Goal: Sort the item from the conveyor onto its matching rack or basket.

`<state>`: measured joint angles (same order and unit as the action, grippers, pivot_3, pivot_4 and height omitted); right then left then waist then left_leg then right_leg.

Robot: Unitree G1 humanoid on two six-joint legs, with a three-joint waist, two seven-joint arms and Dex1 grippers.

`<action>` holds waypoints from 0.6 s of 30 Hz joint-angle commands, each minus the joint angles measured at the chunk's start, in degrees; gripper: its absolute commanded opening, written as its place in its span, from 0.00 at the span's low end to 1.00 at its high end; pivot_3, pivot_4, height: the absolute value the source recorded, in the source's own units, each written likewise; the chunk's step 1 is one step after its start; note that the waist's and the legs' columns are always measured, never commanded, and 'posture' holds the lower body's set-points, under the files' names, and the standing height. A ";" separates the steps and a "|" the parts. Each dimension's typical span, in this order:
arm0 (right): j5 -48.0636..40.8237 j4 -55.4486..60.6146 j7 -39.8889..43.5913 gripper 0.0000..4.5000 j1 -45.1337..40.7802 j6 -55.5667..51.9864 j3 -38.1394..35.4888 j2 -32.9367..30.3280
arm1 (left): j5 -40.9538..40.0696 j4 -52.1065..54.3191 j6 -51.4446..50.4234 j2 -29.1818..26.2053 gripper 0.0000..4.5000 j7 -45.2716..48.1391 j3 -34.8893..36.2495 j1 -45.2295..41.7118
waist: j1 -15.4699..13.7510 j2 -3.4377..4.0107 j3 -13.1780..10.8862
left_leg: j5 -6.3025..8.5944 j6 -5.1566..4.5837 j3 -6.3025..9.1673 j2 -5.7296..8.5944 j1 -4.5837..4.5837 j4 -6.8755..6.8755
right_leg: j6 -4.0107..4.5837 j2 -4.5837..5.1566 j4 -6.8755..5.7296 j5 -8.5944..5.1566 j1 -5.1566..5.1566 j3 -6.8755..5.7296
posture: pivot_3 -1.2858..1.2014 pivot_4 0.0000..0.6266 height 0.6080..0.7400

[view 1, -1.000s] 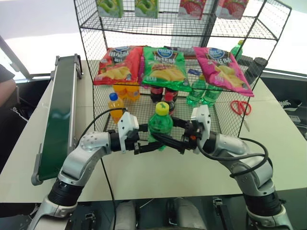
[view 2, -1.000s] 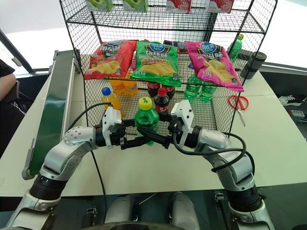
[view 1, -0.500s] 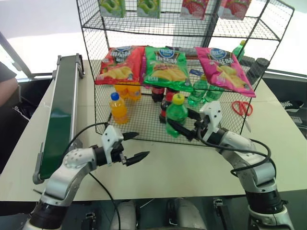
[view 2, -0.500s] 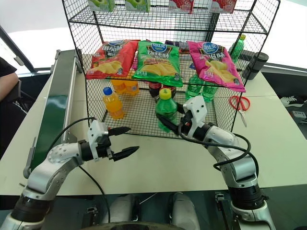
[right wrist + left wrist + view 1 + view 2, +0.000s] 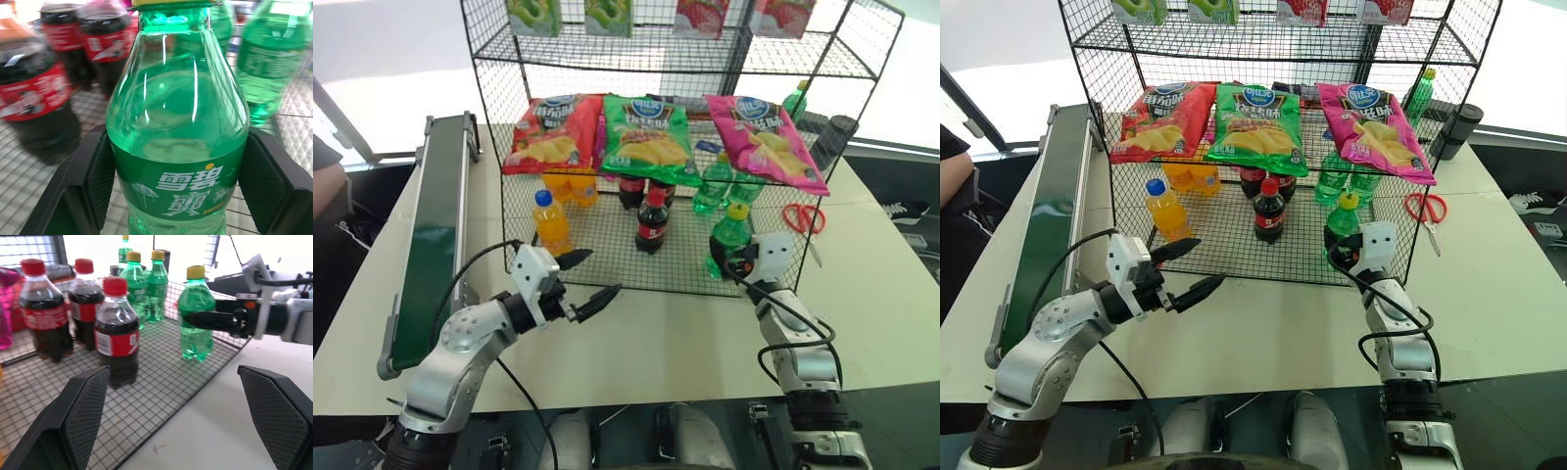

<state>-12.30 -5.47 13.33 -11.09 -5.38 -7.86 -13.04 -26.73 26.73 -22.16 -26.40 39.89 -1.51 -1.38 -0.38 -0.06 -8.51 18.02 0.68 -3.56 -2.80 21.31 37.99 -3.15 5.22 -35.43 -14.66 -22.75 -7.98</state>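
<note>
Right gripper [image 5: 736, 262] clamped on the green soda bottle [image 5: 729, 242], black pads pressed against both sides of the label band, yellow cap up and bottle upright. Bottle over the bottom tier of the black wire rack [image 5: 607, 250], near its front right corner; whether the base already rests on the mesh, hard to tell. Just behind it, two more green bottles [image 5: 143, 284]; off to one side, three cola bottles [image 5: 116, 330] and an orange drink bottle [image 5: 549, 219]. Left gripper [image 5: 584, 283] wide apart and empty, hanging over the bare table in front of the rack, well clear of the bottle. Conveyor [image 5: 435, 235] bare along the table's left edge. Best to lower until the base sits flat on the wire grid, keeping the bottle vertical, in line with the matching green pair and apart from the colas. Worth parting the pads only once the weight is down, then drawing straight back toward the table edge without brushing the label or snagging the front wire.
</note>
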 commanded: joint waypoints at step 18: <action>0.61 -12.05 -2.12 0.88 -8.79 9.08 -2.20 2.92 | 1.91 0.32 1.57 -0.11 1.00 1.18 -2.57 -1.94 | 1.03 0.02 0.01 | -0.03 0.05 0.00 -0.02 -0.02 0.00 | 0.00 0.01 -0.03 0.00 0.03 0.02 | 0.52 0.24 0.97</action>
<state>-11.02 -18.37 10.80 -18.69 2.17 -9.35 -10.20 -24.99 26.58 -21.90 -26.53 40.90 -3.78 -3.00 0.65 -0.03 -8.49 17.98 0.73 -3.56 -2.82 21.29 37.99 -3.15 5.24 -35.46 -14.65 -22.72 -7.96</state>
